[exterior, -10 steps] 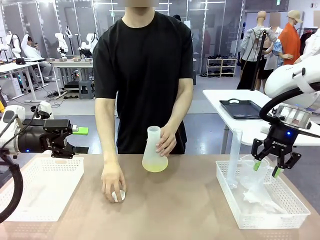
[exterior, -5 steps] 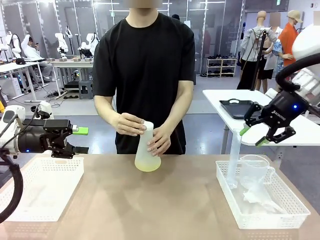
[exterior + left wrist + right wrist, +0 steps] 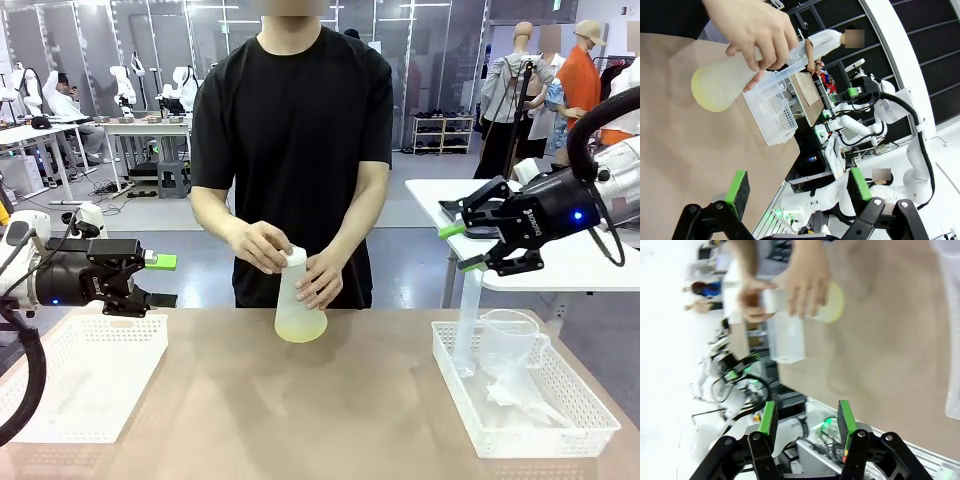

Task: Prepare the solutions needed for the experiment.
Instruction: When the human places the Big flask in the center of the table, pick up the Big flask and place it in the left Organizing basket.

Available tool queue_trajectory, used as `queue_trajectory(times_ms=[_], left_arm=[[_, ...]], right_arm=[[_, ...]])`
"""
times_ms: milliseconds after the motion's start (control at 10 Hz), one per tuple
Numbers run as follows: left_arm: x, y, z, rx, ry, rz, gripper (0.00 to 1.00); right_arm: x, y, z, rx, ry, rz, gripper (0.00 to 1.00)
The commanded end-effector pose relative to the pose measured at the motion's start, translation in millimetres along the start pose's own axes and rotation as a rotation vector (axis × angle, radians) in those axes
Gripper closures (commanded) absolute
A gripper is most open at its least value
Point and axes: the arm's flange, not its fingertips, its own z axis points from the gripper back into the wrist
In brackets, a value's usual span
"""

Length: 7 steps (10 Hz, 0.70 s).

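One flask (image 3: 298, 300) mid-table, solutions (image 3: 300, 329) in base, hand (image 3: 262, 247) at neck, second hand (image 3: 321, 280) on side. Left gripper (image 3: 163, 280) wide open by left basket (image 3: 90, 318); right gripper (image 3: 461, 248) part open, raised right.

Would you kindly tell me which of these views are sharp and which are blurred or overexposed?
Front view: sharp and evenly lit, flask crisp. Left wrist view: sharp, with wide-angle curving at the edges. Right wrist view: blurred, its left side washed out white.
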Motion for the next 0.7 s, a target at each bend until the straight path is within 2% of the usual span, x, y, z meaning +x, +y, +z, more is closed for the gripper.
queue_trajectory(times_ms=[0,300,600], left_arm=[[0.9,-1.8,-2.6,-0.025,-0.024,0.016,0.0],[0.9,-1.8,-2.6,-0.025,-0.024,0.016,0.0],[0.9,-1.8,-2.6,-0.025,-0.024,0.016,0.0]], right_arm=[[-0.7,-13.7,-6.3,0.171,0.077,-0.027,0.38],[-2.9,-22.4,-21.2,0.299,0.152,-0.066,0.38],[-0.8,-34.8,-33.2,0.316,0.147,-0.093,0.38]])
